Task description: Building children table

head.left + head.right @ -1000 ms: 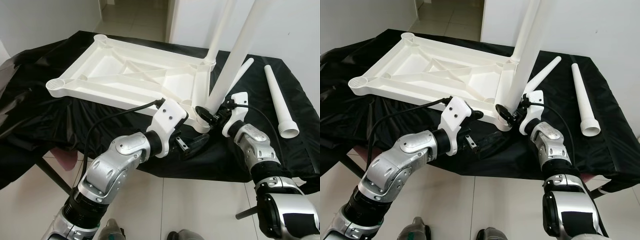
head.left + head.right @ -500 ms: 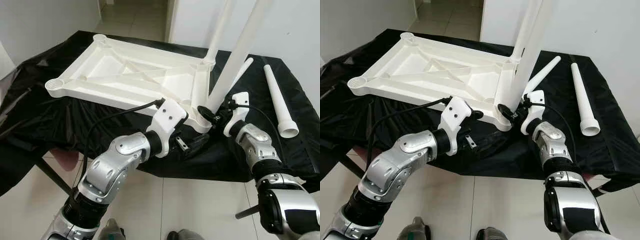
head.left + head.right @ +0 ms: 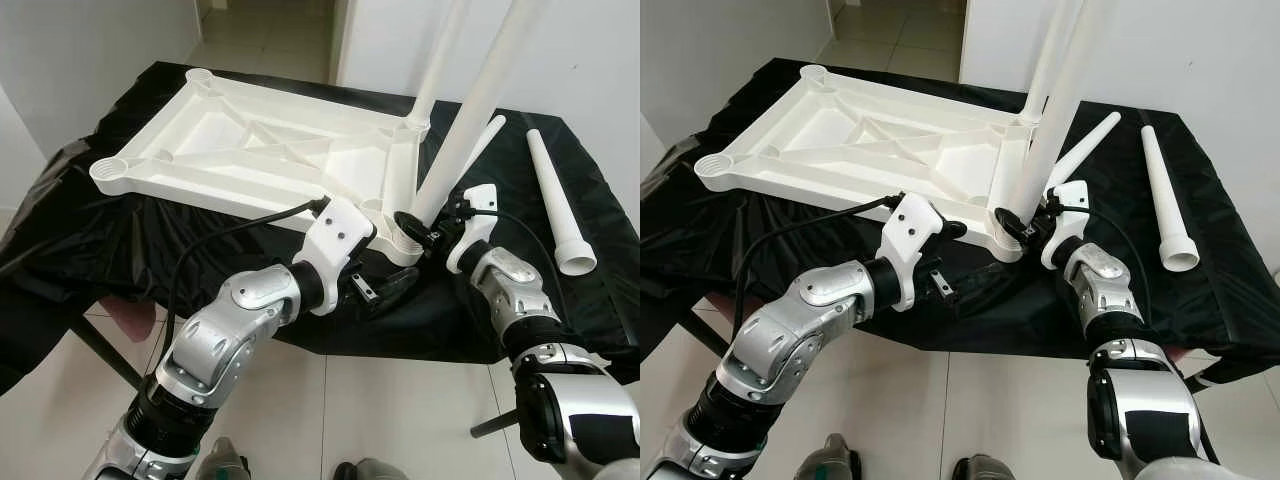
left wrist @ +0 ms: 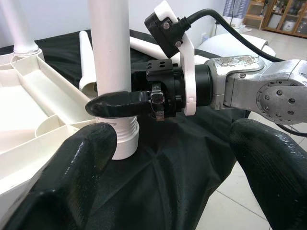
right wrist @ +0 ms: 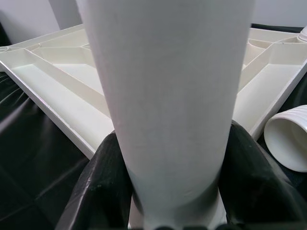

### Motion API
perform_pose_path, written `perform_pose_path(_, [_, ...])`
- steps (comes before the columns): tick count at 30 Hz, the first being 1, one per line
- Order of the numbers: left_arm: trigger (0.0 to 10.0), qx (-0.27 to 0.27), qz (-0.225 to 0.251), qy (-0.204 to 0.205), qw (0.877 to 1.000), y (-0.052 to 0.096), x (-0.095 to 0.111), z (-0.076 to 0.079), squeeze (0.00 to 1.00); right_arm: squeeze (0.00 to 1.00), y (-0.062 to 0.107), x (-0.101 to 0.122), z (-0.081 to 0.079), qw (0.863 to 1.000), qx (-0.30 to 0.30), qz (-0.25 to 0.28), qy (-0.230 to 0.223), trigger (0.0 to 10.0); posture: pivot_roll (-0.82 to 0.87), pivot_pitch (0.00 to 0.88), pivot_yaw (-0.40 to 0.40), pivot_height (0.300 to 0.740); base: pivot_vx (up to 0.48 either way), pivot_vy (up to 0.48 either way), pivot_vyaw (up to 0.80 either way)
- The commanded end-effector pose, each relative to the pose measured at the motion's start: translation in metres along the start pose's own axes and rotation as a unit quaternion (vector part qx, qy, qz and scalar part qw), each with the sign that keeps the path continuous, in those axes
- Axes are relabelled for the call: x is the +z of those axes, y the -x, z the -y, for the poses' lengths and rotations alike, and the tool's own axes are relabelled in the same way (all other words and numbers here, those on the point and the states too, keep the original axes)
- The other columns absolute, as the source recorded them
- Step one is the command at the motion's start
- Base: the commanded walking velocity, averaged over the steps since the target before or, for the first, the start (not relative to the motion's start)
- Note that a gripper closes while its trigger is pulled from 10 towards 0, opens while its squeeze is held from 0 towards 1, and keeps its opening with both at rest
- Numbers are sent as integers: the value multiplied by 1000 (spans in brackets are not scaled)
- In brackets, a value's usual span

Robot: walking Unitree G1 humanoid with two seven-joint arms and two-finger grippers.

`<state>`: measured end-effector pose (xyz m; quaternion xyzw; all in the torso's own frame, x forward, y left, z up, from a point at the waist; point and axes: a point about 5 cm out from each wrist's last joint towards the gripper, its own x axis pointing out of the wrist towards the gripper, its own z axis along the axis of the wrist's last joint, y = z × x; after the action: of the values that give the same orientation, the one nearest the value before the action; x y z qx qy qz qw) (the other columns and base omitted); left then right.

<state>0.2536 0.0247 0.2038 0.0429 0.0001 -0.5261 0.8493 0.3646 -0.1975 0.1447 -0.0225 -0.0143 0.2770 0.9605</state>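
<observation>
**Right gripper clamps a table leg at the near-right socket**

The white tabletop [image 3: 270, 150] lies upside down on a black cloth [image 3: 90, 230], its ribbed underside facing up and its long axis running from the near-left corner socket [image 3: 108, 172] away toward the right. A second empty socket [image 3: 200, 76] sits at the far-left corner.

The left gripper [image 3: 385, 290] hangs just below the tabletop's near edge, in front of the draped cloth. Its two black fingers [image 4: 76, 177] stand wide apart and hold nothing; between them, in the left wrist view, the base of the leg and the other gripper show.

At the near-right corner a white table leg [image 3: 470, 120] stands with its threaded end [image 4: 125, 139] down at the corner socket, its long axis rising steeply and leaning up and to the right, out past the top of the head views. The right gripper [image 3: 418, 228] is closed around this leg just above its base, one black finger [image 4: 117, 104] pressed across the tube.

Behind it, a fitted leg [image 3: 440, 55] rises from the far-right socket, also pointing up.

Farther right, two loose legs lie flat on the cloth: one slim leg [image 3: 1085, 145] angled toward the far right, and another leg [image 3: 558, 205] lying nearly front to back, with its wide open end toward the robot.
</observation>
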Motion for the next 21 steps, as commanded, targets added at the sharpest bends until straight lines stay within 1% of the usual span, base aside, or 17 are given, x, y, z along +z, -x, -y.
perform_pose_path(1, [10000, 13, -6, -5, 1000, -2, -5, -6, 0, 0, 1, -4, 0, 1000, 4, -9, -5, 10000, 82, 11, -60, 740, 0, 0, 0])
perform_pose_path(4, [10000, 28, -13, -3, 1000, -3, -10, -10, 0, 0, 0, -4, -1, 1000, 4, -8, -6, 10000, 80, 11, -60, 740, 0, 0, 0])
perform_pose_path(10, [10000, 42, -8, 1, 999, -5, -14, -12, 0, 0, -1, -3, 0, 1000, 2, -6, -6, 10000, 79, 9, -58, 740, 0, 0, 0])
perform_pose_path(15, [10000, 44, -7, -1, 999, -5, -15, -12, 0, 0, -1, -3, 0, 1000, 1, -5, -6, 10000, 80, 6, -57, 740, 0, 0, 0])
perform_pose_path(19, [10000, 51, 7, -8, 999, -5, -12, -13, 0, 0, -1, -3, 0, 1000, 2, -4, -5, 10000, 78, 1, -58, 740, 0, 0, 0])
perform_pose_path(21, [10000, 72, 27, -23, 997, -8, -14, -16, 0, 0, -1, -2, 0, 1000, 2, -4, -6, 10000, 68, 0, -77, 740, 0, 0, 0])
